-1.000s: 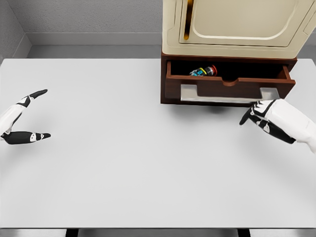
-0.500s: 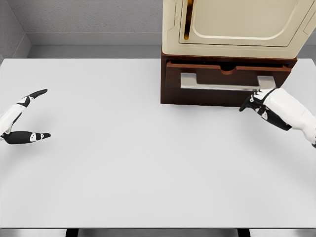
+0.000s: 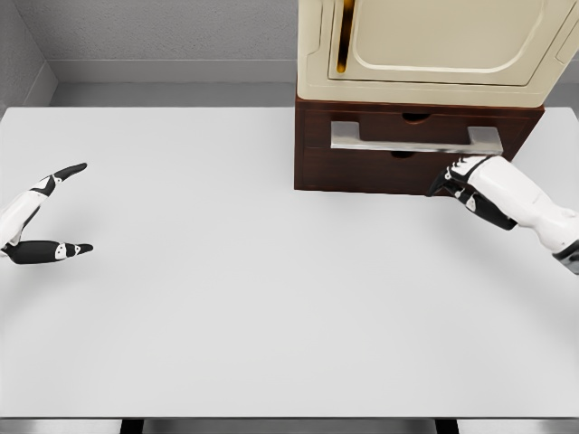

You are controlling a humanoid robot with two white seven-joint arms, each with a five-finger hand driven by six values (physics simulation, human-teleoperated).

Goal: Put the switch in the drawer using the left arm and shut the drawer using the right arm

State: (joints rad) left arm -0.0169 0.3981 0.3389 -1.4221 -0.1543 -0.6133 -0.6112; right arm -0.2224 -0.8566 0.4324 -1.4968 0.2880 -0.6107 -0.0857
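Observation:
The brown drawer (image 3: 407, 158) under the cream cabinet (image 3: 434, 50) is pushed fully in, its front flush with the base and its silver handle (image 3: 412, 137) facing me. The switch is hidden from view. My right hand (image 3: 457, 181) rests against the lower right of the drawer front, fingers curled and holding nothing. At the far left edge of the table my left hand (image 3: 63, 208) hovers with thumb and finger spread wide, empty.
The white table (image 3: 226, 298) stretches between both hands. The cabinet has a closed door with a gold handle (image 3: 343, 36). A grey wall runs behind the table.
The drawer went from open, with the switch visible inside, to fully closed. My right hand moved forward and up with the drawer front. The left hand has not moved.

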